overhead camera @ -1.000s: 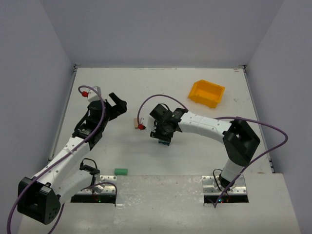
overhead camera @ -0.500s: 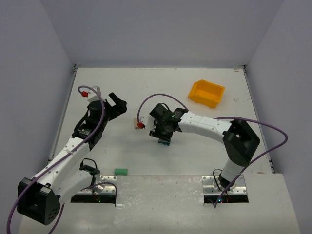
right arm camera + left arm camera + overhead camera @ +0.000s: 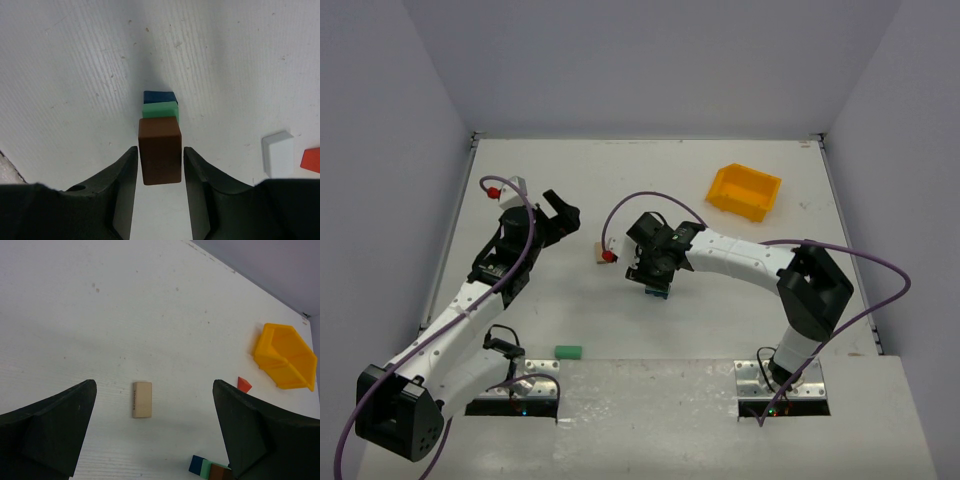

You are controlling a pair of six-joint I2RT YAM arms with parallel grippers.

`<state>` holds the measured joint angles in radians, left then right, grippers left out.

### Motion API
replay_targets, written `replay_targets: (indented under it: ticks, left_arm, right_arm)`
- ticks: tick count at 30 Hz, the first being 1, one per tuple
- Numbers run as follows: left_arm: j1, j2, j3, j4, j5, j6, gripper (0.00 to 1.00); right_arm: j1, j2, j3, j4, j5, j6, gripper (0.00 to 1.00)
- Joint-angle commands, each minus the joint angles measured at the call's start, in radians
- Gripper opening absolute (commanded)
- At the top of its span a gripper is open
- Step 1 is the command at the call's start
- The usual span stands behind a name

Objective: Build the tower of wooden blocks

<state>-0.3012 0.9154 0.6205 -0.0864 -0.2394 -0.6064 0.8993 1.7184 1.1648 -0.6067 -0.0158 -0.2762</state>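
At mid-desk (image 3: pixel 75 60), the right hand (image 3: pixel 160 150) pinched a brown block (image 3: pixel 160 155) topping the wood block tower (image 3: pixel 160 111), green over blue. The left hand (image 3: pixel 154 387) hung spread wide over a tan block (image 3: pixel 142 399).

White table (image 3: pixel 620 180), lightly scuffed and speckled. Boxed in by plain pale grey-lavender panels: back wall (image 3: pixel 650 60), left wall (image 3: pixel 380 150), right wall (image 3: pixel 905 120). Mottled grey plate (image 3: pixel 650 410) along the near edge. Light even, shadows soft.
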Motion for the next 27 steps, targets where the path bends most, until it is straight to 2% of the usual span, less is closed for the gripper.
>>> replay_targets:
  ticks: [1, 2, 5, 6, 7, 9, 18, 21, 25, 27]
  left_arm:
    - [-0.001, -0.02, -0.004, 0.039, -0.003, 0.008, 1.0]
    - [-0.001, -0.02, -0.003, 0.039, -0.003, 0.008, 1.0]
    - [-0.001, -0.02, 0.0, 0.037, -0.001, 0.007, 1.0]
    - [-0.001, -0.02, 0.0, 0.037, -0.001, 0.007, 1.0]
    - [-0.001, -0.019, 0.001, 0.036, -0.001, 0.007, 1.0]
    - [-0.001, -0.018, 0.005, 0.032, -0.001, 0.007, 1.0]
    - [-0.001, 0.005, 0.005, 0.019, -0.001, 0.004, 1.0]
    - [-0.001, 0.016, 0.008, -0.007, 0.004, -0.009, 1.0]
    - [-0.001, 0.012, 0.004, -0.036, 0.009, -0.038, 1.0]
    - [-0.001, 0.007, -0.005, -0.046, 0.016, -0.051, 1.0]
  right_arm:
    - [0.003, 0.0, 0.036, 0.024, -0.006, 0.019, 0.45]
    - [0.003, -0.001, 0.037, 0.023, -0.007, 0.02, 0.48]
    - [0.003, -0.013, 0.039, 0.024, -0.017, 0.017, 0.65]
    - [0.004, -0.02, 0.038, 0.029, -0.018, 0.016, 0.79]
    - [0.004, -0.03, 0.034, 0.039, -0.018, 0.014, 0.89]
    - [0.003, -0.056, 0.025, 0.058, -0.02, 0.01, 0.99]
    - [0.003, -0.276, -0.051, 0.193, -0.088, 0.052, 0.99]
    - [0.001, -0.418, -0.141, 0.313, -0.007, 0.173, 0.99]
    - [-0.014, -0.521, -0.203, 0.344, 0.248, 0.402, 0.99]
    - [-0.06, -0.543, -0.241, 0.347, 0.343, 0.496, 0.99]
